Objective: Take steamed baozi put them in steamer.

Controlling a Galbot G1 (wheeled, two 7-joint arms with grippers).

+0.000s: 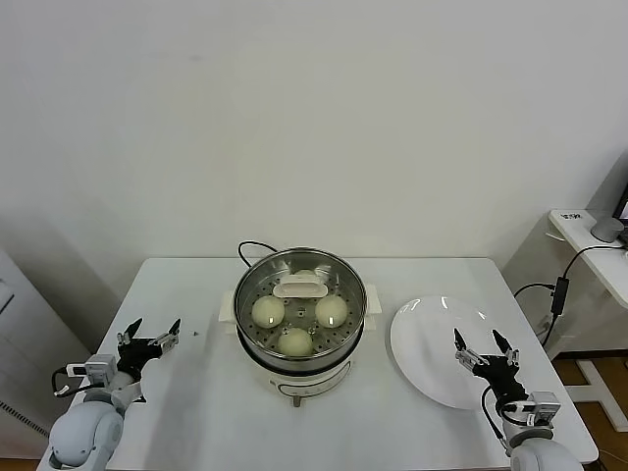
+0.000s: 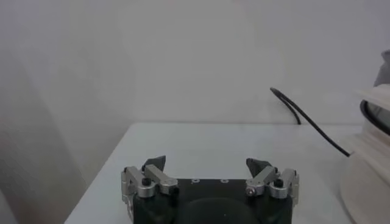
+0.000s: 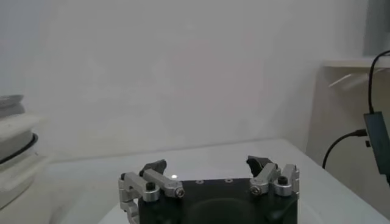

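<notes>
The steamer (image 1: 300, 358) stands at the middle of the white table, a shiny steel pot on a white base. Inside it lie three baozi in plain sight (image 1: 268, 311) (image 1: 331, 310) (image 1: 294, 340); a fourth is mostly hidden behind a white handle of a glass lid (image 1: 300, 288) that rests over the pot. My left gripper (image 1: 149, 336) is open and empty over the table's left part. My right gripper (image 1: 484, 348) is open and empty above the near edge of the white plate (image 1: 422, 339). In the left wrist view the steamer's edge (image 2: 372, 140) shows beside my open left gripper (image 2: 207, 165).
A black cord (image 1: 247, 250) runs from the steamer's back; it shows in the left wrist view (image 2: 311, 122) too. A side table (image 1: 589, 240) with cables stands off to the right. My right gripper (image 3: 206, 165) in its wrist view hovers over the plate, the steamer (image 3: 15, 152) farther off.
</notes>
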